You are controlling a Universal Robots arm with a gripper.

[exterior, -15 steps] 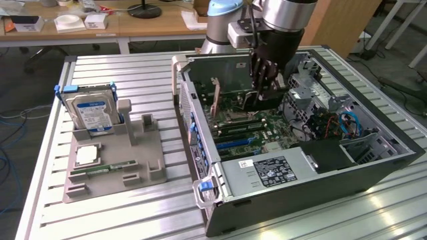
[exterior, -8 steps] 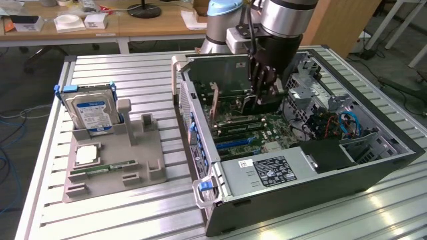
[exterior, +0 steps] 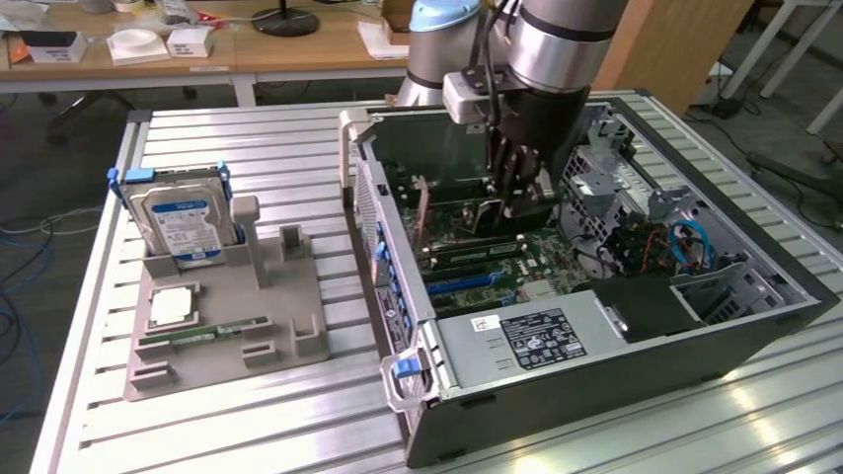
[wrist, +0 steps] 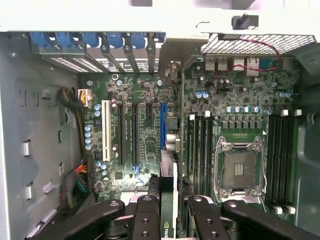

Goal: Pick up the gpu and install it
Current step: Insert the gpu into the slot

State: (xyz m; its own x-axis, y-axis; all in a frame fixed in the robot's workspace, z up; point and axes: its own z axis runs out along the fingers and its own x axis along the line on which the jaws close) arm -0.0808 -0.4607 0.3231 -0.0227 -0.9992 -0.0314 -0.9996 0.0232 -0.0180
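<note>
Gripper (exterior: 516, 197) inside open computer case (exterior: 619, 395), fingers clamped on gpu (wrist: 169, 180). Gpu held edge-on over motherboard (wrist: 150, 90), just beside blue slot (wrist: 163, 125); whether seated, cannot tell.

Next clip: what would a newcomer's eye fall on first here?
The robot arm reaches down into the open computer case, toward the exterior view's right of the slatted table. Its gripper is shut on the gpu, held edge-on over the motherboard. On the exterior view's left, a hard drive with a blue label stands in a grey holder.
</note>
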